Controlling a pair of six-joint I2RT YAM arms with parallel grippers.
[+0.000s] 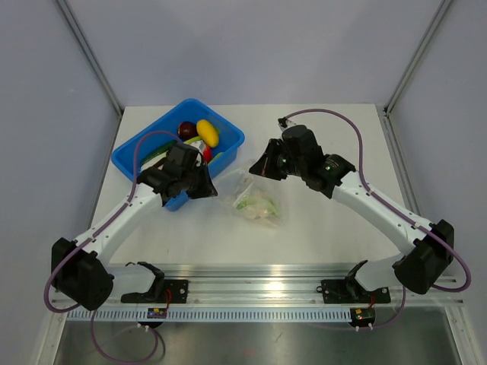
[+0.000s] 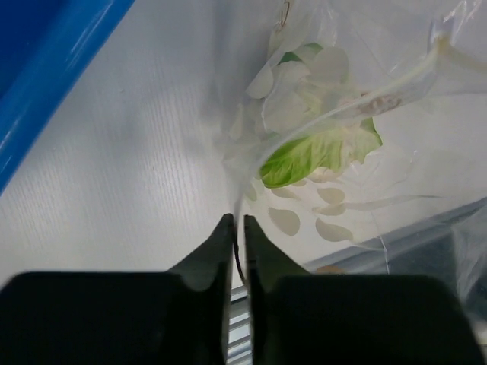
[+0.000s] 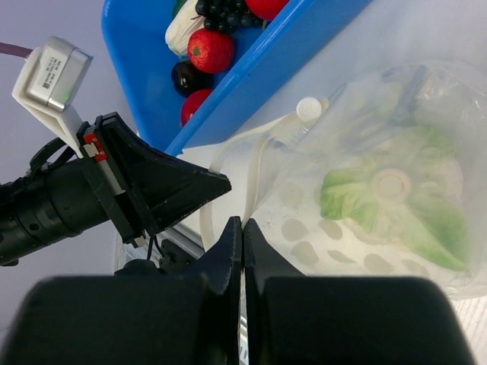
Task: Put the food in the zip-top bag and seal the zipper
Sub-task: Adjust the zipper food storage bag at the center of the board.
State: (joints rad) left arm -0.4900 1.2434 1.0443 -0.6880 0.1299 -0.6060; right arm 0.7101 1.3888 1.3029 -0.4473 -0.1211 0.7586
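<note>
- The bag (image 1: 257, 201) is held up by its rim, just beside the tub (image 3: 319, 30), with the arms on either side of it.
- A cauliflower (image 3: 365, 199) sits inside the bag. The other food, such as a tomato (image 3: 211, 49) and a yellow pepper (image 1: 207, 132), lies in the tub.
- The left gripper (image 2: 237, 222) has its jaws pressed almost together, and the bag's film runs down into the slit, so it looks to be pinching the edge.
- The right gripper (image 3: 242, 223) is pressed tight, apparently on the bag's rim at the opposite side of the mouth.
- The bag's long axis seems to run on a diagonal, from the tub side toward the near right. The mouth appears to face the tub, between the two grippers.
- A pale strip (image 2: 358, 110) crossing the film may be the zipper. It bows instead of lying straight, so the bag is not sealed.
- Risk: the film is thin and slick, so either pinch could slip and let the mouth collapse.
- Risk: pulling the grippers apart too hard could drag the bag or tear the rim.
- Risk: lifting the bag with the mouth low could let the cauliflower roll out.
- Risk: with both grippers occupied, fetching more food means letting go of one side.
- Risk: the left arm works close to the tub and could knock it.
</note>
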